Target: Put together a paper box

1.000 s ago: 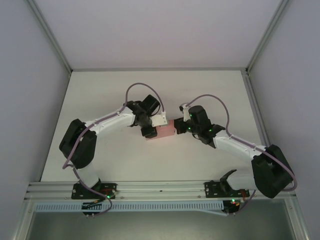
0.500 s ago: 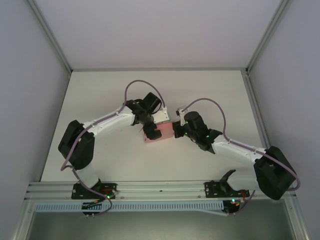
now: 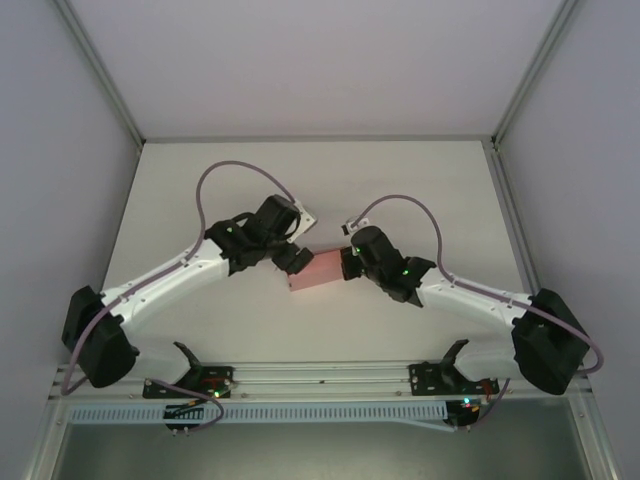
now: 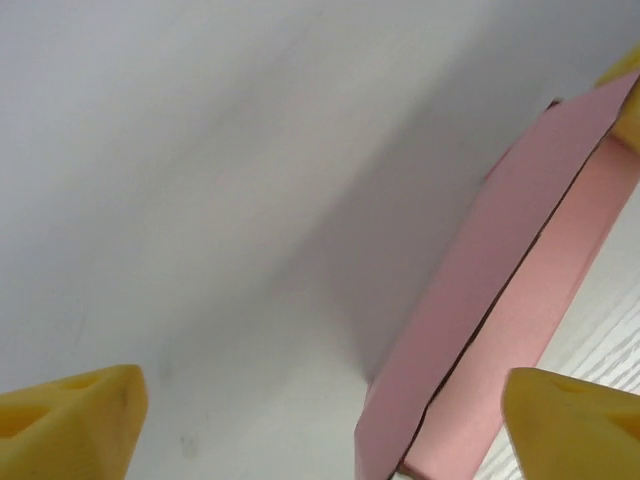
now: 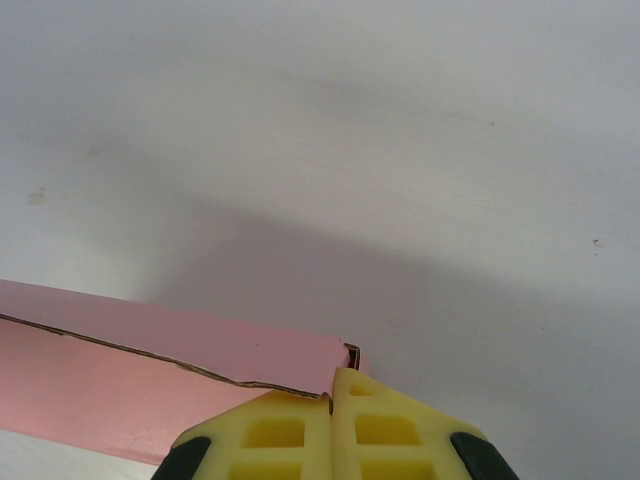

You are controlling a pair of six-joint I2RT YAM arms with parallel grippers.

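While the left gripper (image 3: 291, 259) stood wide open at nine o'clock of the pink box (image 3: 318, 270), which sat near the table's (image 3: 400, 190) middle, the right gripper (image 3: 347, 263), at three o'clock, was closed tight, seemingly pinching its corner.

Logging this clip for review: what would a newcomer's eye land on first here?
The salmon-pink paper box stands out at the middle of the white table, between the two arms. The right end effector is shut, pinching the box's corner. The left end effector hangs open beside the box's other end, its yellow fingertips wide apart.
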